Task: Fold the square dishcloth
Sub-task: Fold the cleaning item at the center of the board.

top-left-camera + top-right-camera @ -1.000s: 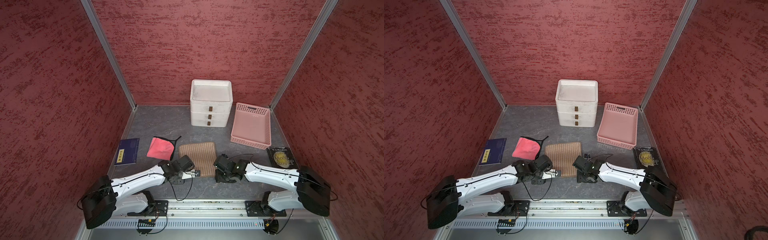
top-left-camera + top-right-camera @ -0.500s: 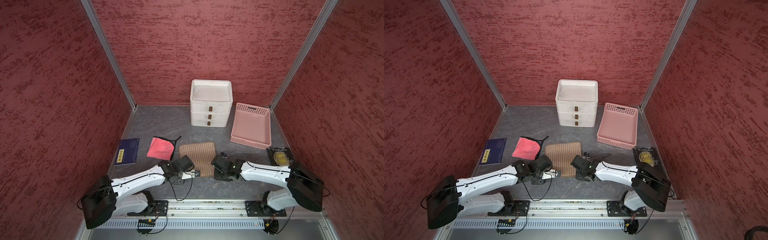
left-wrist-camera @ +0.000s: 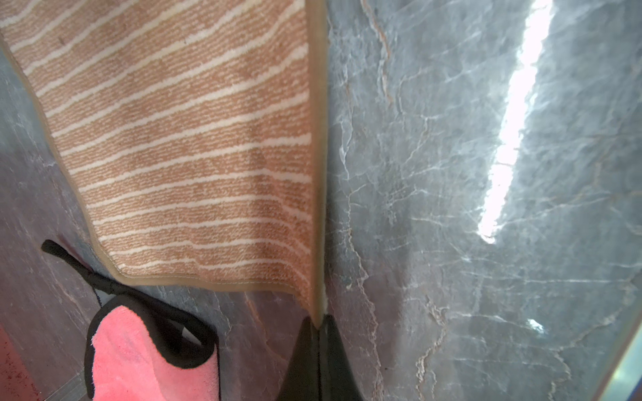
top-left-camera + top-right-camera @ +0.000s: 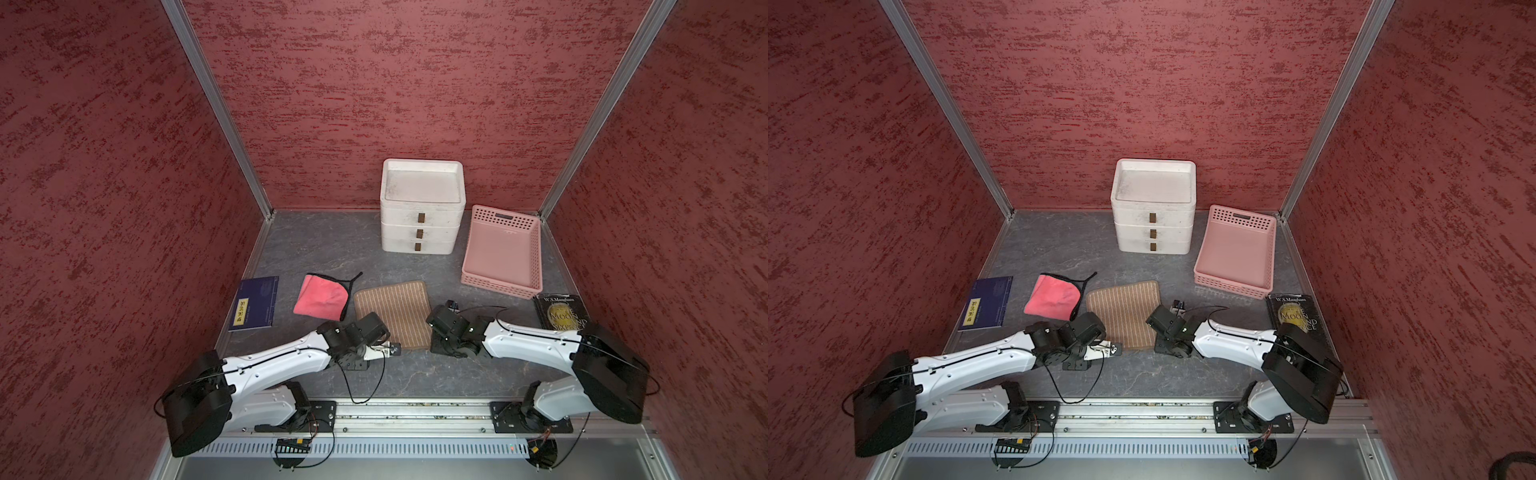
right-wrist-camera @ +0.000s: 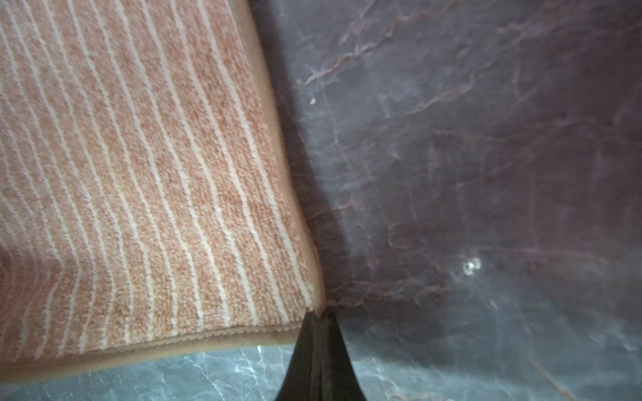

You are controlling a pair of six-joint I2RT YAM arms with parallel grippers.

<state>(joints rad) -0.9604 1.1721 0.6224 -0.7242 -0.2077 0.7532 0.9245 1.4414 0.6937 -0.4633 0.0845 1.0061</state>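
Tan striped dishcloth [image 4: 390, 309] lies on the grey table [image 4: 316, 245], near-centre, between the two arms. Left pincer [image 3: 318, 321] is closed on the cloth's near-left corner, hem pinched between its tips. Right pincer [image 5: 321, 316] pinches the near-right corner the same way. The rest of the cloth is spread flat towards the far side. Pink cloth [image 4: 322, 297] with black trim sits just left of it, not touching. Blue book [image 4: 254, 303] is further left. White drawer unit [image 4: 422, 208] stands far centre, pink basket [image 4: 536, 249] right of it, dark paperback [image 4: 561, 309] near the basket's near-right corner.
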